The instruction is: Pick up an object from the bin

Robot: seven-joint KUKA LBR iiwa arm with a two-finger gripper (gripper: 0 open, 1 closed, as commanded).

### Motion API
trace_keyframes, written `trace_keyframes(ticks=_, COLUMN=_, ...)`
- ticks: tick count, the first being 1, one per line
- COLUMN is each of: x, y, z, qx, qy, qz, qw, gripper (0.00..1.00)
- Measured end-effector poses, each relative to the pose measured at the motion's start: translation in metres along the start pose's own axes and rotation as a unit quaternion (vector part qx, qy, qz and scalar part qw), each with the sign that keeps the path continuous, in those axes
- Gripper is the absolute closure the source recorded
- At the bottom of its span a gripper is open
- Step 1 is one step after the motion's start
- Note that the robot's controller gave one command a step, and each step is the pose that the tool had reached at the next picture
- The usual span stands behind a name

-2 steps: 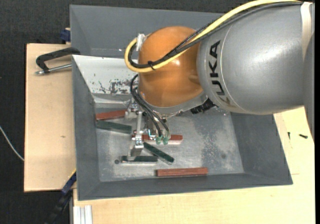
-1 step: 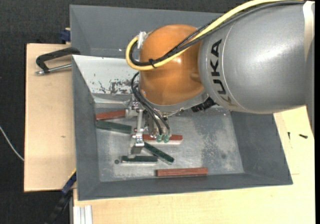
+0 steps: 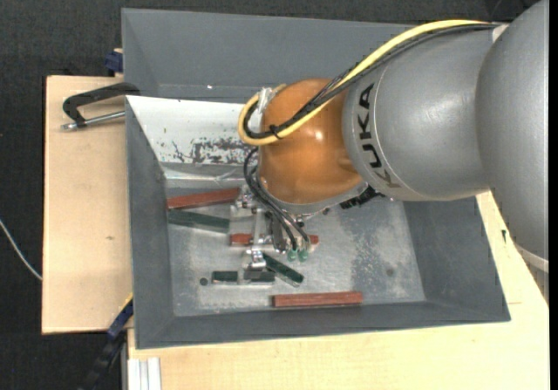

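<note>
My gripper (image 3: pixel 277 250) hangs low in the middle of the bin, under the orange cover. It is directly over a short red-brown bar (image 3: pixel 239 240) whose ends stick out to either side of it. A dark green bar (image 3: pixel 284 271) lies slanted just in front of the gripper. Left of that, a thin dark stick (image 3: pixel 227 277) rests on the bin floor.
A long red-brown bar (image 3: pixel 316 298) lies along the front wall. Another red-brown bar (image 3: pixel 202 199) and a dark green bar (image 3: pixel 199 220) lie at the left of the floor. The big arm covers the bin's right and back.
</note>
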State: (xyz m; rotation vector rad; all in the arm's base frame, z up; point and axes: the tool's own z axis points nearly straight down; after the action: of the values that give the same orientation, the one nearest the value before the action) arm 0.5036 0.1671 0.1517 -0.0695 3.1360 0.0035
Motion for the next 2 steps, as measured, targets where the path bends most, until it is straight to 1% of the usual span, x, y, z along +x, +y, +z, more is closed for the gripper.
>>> trace_keyframes(ticks=1, x=0.004, y=-0.043, z=-0.001, qx=0.001, qy=0.0036, qz=0.011, qw=0.9999, gripper=0.0)
trace_keyframes(ticks=2, x=0.0, y=-0.056, z=0.006, qx=0.001, qy=0.0011, qz=-0.039, qw=0.9992, gripper=0.0)
